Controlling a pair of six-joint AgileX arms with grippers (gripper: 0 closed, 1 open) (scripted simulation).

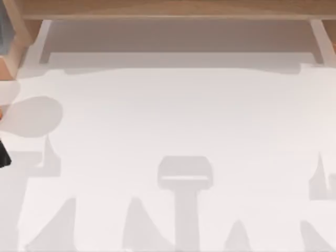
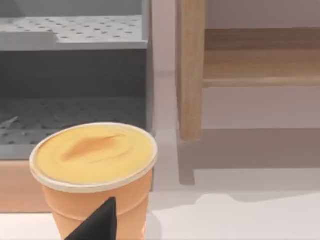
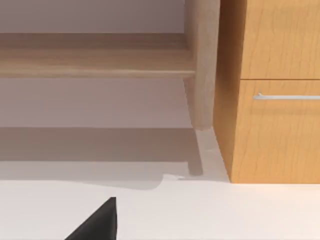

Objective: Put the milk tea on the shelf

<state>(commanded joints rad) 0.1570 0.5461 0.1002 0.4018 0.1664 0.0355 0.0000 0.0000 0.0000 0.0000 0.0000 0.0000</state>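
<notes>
Orange-tan and capped with a creamy yellow top, the milk tea (image 2: 95,175) stood upright on the white desk (image 1: 173,115) at its far left side, just in front of the left end effector (image 2: 95,225); whether those fingers were released or clenched could not be told. The shelf (image 1: 173,9) ran along the far edge of the desk, its pale upright support (image 2: 191,70) near the cup. A good grasp would likely take the cup low on its tapering wall, keep it level, and lift clear of the board before moving inward. The right end effector (image 3: 95,222) sat parked near the shelf's other end beside a wooden cabinet (image 3: 272,90), its state likewise unreadable.

White table (image 1: 184,115) carries the shelf (image 1: 173,9) and milk tea (image 2: 95,175).
</notes>
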